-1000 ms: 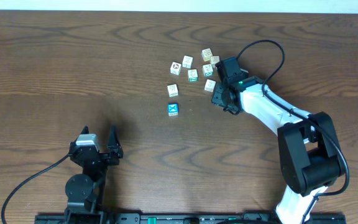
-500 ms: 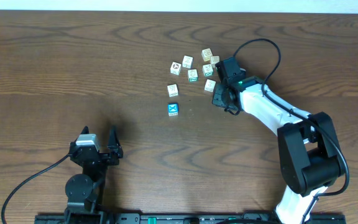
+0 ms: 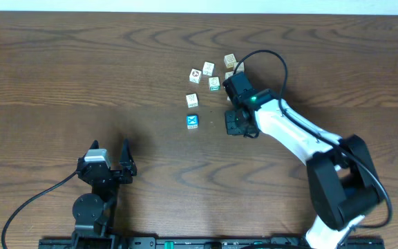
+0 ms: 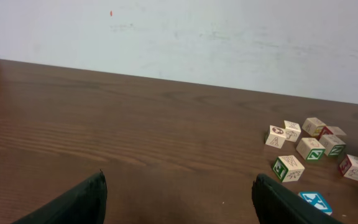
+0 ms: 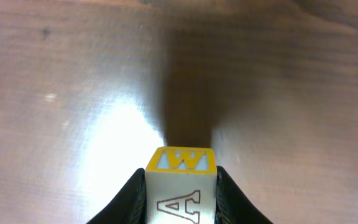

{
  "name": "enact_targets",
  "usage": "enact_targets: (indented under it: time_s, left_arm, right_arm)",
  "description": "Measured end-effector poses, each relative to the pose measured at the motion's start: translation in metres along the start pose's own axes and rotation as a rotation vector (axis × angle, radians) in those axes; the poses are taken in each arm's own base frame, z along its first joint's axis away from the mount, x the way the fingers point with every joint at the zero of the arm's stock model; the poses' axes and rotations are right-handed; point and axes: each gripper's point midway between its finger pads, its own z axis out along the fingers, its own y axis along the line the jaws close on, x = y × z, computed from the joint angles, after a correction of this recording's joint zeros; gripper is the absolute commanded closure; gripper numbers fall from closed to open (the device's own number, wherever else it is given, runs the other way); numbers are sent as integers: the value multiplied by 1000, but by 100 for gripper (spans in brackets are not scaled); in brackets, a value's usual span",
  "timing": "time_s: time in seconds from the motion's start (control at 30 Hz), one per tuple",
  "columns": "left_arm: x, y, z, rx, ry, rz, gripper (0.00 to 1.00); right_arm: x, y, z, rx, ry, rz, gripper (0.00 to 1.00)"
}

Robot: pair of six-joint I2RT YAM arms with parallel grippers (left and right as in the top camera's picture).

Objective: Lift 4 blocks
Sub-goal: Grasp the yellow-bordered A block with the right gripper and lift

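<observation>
**Block with a W pinched in the right gripper**

The right gripper is clamping narrowly on the W block. Its two fingers are pressing the block's opposite sides. A yellow-framed W is facing forward and an outlined A is showing on the face toward the wrist camera. The block is casting a dark shadow onto the table just ahead of it; whether it is sitting on the wood or hanging just above it, I cannot tell.

The blue block is lying near that gripper, on the side toward the left arm and not touching it. Just past the blue one, a green-edged block is resting alone. Further out, a loose cluster of more blocks is sitting on the wood, with the right arm reaching across one edge of it and hiding part. A black cable is looping up off that arm.

Well apart, at the near edge, the left gripper is standing with its jaws spread wide, holding nothing.
</observation>
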Motion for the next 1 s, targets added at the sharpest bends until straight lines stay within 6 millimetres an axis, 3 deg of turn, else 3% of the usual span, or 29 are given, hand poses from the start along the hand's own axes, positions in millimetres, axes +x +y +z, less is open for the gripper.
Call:
enact_targets:
  time_s: [0.17,0.3,0.43,0.67,0.93,1.0]
  left_arm:
    - [0,0,0,0,0,0,25]
    - [0,0,0,0,0,0,25]
    - [0,0,0,0,0,0,25]
    - [0,0,0,0,0,0,25]
    - [0,0,0,0,0,0,25]
    - [0,0,0,0,0,0,25]
  right_arm:
    - [4,0,-37,-15,-29,15,87]
    - [17,9,-50,-16,-18,15,87]
    - [35,16,-40,2,10,13,82]
    - [70,20,1,40,-23,13,80]
    - [64,17,6,23,-120,180,77]
    - [64,17,6,22,-122,208,64]
